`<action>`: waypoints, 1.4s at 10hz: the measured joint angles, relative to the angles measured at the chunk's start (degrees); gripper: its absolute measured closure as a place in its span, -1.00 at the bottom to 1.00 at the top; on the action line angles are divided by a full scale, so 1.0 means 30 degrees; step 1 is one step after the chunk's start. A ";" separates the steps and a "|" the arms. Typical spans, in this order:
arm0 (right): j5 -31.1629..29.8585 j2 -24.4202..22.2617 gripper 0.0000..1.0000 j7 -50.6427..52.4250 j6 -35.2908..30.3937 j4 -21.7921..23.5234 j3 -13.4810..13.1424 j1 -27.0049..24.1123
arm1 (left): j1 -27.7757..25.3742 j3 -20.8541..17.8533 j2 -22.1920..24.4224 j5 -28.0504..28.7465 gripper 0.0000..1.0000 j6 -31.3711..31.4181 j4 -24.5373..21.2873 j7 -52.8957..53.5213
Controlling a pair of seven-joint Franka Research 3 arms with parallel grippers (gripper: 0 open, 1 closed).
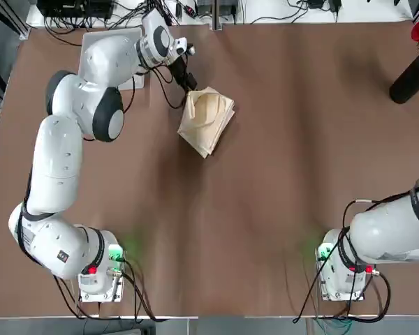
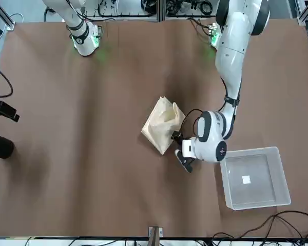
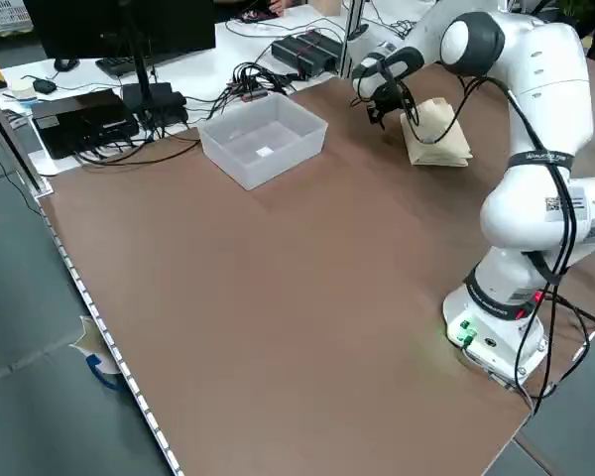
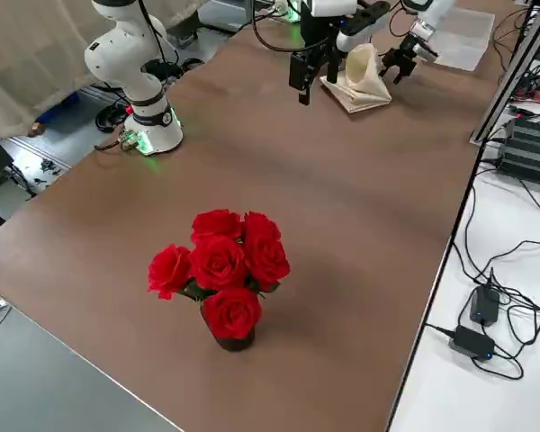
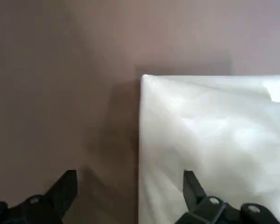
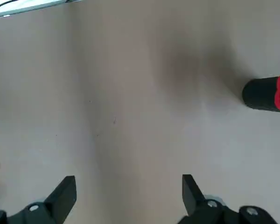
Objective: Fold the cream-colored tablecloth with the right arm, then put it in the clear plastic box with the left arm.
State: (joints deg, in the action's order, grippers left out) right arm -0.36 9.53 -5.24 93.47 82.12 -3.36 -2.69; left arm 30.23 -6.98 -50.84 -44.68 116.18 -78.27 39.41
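The cream-colored tablecloth (image 1: pixel 206 120) lies folded in layers on the brown table, its upper layer a little puffed (image 2: pixel 163 124). My left gripper (image 1: pixel 186 78) is low at the cloth's far-left corner, on the side toward the clear plastic box (image 2: pixel 254 177). In the left wrist view the left gripper (image 5: pixel 129 186) is open and straddles the cloth's edge (image 5: pixel 214 140), one finger over the fabric, the other over bare table. The box stands empty with a white label on its bottom (image 3: pixel 263 139). My right gripper (image 6: pixel 129 186) hangs open above bare table at the right side.
A dark vase of red roses (image 4: pixel 220 274) stands at the table's far right (image 1: pixel 413 73). Cables and electronics (image 3: pixel 139 104) lie on the white bench behind the box. Both arm bases (image 1: pixel 101 269) sit at the near edge.
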 joint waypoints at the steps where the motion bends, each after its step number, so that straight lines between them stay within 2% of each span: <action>1: 0.0000 0.0000 -1.00 0.0000 0.0011 0.0000 0.0052 0.0001 | 0.0134 0.0073 0.0005 0.0000 -1.00 0.0005 -0.0016 -0.0375; 10: 0.0048 0.0000 -1.00 -0.0007 0.0011 -0.0001 0.0111 -0.0260 | 0.0522 0.0731 0.0015 -0.0001 -1.00 0.0175 -0.0348 -0.1166; 14: 0.0050 0.0000 -1.00 -0.0007 0.0017 -0.0010 0.0161 -0.0258 | 0.0328 0.0753 -0.0594 -0.0007 -0.99 0.0536 0.1316 -0.2227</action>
State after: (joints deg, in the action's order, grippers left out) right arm -0.21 9.53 -5.26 93.52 82.09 -2.87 -3.47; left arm 31.22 -4.72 -52.62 -44.70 117.78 -74.32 32.73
